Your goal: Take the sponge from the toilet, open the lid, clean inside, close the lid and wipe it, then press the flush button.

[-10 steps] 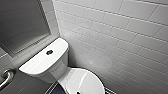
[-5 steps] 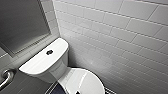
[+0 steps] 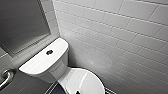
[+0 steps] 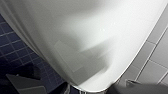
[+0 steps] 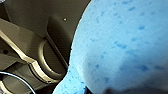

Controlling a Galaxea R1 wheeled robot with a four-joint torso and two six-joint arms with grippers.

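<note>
Looming close at the right wrist is the sponge; lid down.

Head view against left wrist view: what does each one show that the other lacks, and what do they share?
Head view adds the tank with its dark button, a grey framed panel and a metal bar. Left wrist view adds the grid of small squares in the dark blue floor. Both show the glossy white toilet and pale tiles beside it.
</note>
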